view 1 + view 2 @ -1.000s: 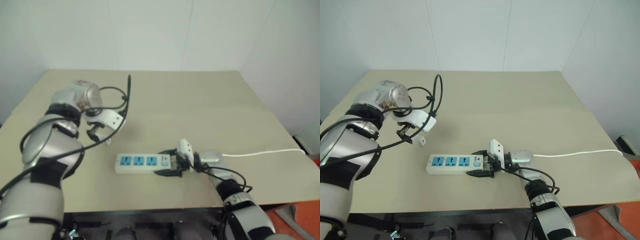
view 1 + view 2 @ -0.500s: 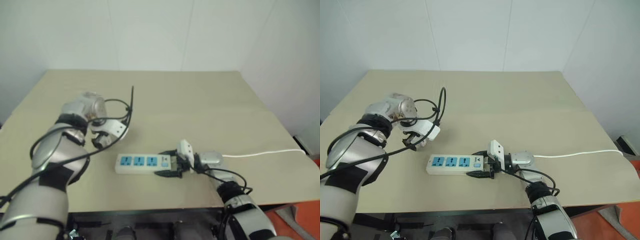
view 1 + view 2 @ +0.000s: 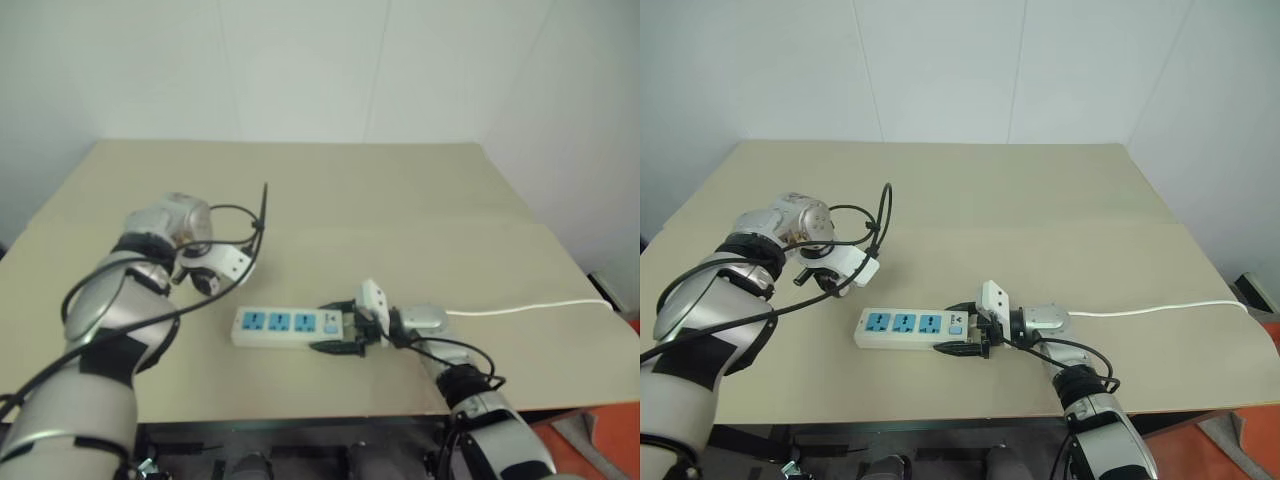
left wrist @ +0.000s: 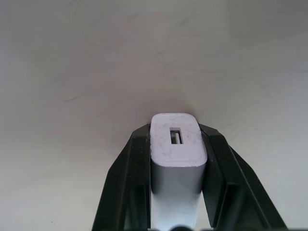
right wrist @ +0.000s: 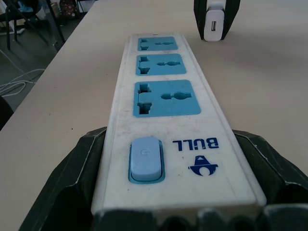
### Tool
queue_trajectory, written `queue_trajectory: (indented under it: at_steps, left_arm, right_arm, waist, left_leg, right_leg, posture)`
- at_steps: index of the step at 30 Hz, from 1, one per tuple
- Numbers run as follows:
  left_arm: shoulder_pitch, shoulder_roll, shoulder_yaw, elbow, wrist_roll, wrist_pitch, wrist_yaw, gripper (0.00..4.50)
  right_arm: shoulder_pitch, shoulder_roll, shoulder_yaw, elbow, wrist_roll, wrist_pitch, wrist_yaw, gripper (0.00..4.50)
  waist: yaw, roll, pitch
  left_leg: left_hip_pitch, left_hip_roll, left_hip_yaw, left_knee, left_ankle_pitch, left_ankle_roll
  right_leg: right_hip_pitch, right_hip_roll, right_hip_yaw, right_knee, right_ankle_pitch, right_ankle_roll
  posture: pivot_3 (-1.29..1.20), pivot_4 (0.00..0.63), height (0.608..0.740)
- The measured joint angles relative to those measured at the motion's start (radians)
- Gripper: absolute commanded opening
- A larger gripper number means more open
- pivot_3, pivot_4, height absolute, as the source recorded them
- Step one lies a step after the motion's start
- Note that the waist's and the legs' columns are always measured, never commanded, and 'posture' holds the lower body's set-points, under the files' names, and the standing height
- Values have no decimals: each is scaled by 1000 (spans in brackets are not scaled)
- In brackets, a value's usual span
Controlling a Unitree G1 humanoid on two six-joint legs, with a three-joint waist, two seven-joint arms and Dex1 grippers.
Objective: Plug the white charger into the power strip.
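Left end effector [image 4: 175, 159] clamps white charger [image 4: 177, 144] upright; right end effector [image 5: 178, 192] grips power strip [image 5: 166, 115] lengthwise.

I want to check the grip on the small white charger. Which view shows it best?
The left wrist view: the small white boxy charger sits close up between the left hand's black fingers. The right wrist view shows it far off, beyond the strip; in the head views the hand hides it.

Beige desk [image 3: 1040, 200], and flat on it lies the power strip [image 3: 905, 326], its cord [image 3: 1160, 309] trailing off; the white charger [image 4: 177, 144] stands nearby.
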Motion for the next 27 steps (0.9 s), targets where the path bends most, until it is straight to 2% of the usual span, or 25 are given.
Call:
queue_trajectory:
  at_steps: [4,9,15,17,20,27]
  left_arm:
    - [0,6,24,-2,-10,-9,12,1014]
    - [-10,33,143,-41,-134,-60,-22,1014]
    - [-9,49,384,-132,-376,-6,18,1014]
    - [3,29,481,-204,-476,75,53,1014]
    - [81,-20,620,-411,-652,292,110,1014]
    - [337,-57,771,-991,-946,845,252,1014]
  right_arm:
    - [-2,1,2,2,0,0,0,3434]
    - [-15,4,6,18,1,-1,8,3434]
    - [-42,16,11,62,0,-12,24,3434]
    - [-51,22,13,79,0,-25,32,3434]
    - [-71,28,17,112,-3,-41,44,3434]
    - [-118,54,20,203,-24,-97,61,3434]
  waist:
    - [0,0,0]
    - [-3,0,0]
    - [-4,0,0]
    - [-4,0,0]
    - [-11,0,0]
    - [-38,0,0]
  left_leg:
    - [0,0,0,0,0,0]
    - [0,0,0,0,0,0]
    - [0,1,0,0,0,0]
    - [0,1,0,0,0,0]
    - [1,1,0,0,0,0]
    - [4,1,-1,0,0,0]
  right_leg:
    - [0,0,0,0,0,0]
    - [-1,0,0,0,0,0]
    - [0,0,0,1,0,0]
    - [0,0,0,2,0,0]
    - [0,0,0,3,0,0]
    - [1,0,0,7,4,-7]
  posture:
    - [0,150,740]
    - [0,150,740]
    - [0,150,740]
    - [0,150,740]
    - [0,150,740]
    - [0,150,740]
